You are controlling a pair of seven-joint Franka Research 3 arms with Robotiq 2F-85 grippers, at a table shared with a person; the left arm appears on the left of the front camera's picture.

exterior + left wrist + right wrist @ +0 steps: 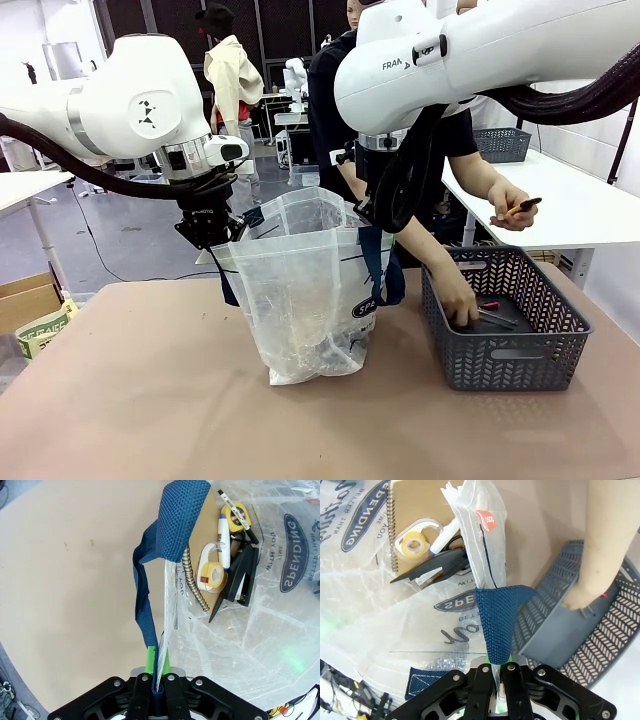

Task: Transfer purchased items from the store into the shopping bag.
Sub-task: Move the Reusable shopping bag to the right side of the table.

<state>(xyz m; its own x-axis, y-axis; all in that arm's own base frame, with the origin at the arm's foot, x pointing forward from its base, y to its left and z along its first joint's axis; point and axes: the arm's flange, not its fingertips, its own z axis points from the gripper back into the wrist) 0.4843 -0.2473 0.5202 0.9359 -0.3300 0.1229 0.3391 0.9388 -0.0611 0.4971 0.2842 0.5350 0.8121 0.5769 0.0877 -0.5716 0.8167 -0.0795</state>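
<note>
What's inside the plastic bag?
In the bag: a spiral notebook, tape dispenser, black stapler, white marker and something yellow. Anything under the notebook is covered.

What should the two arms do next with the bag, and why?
Probably just hold steady. The left fingers and the right fingers are each shut on a blue strap of the bag, spreading its mouth open, while one of the person's hands is down in the basket and the other holds up an orange-and-black tool, seemingly ready to bring it across. Shifting now might narrow the opening.
</note>
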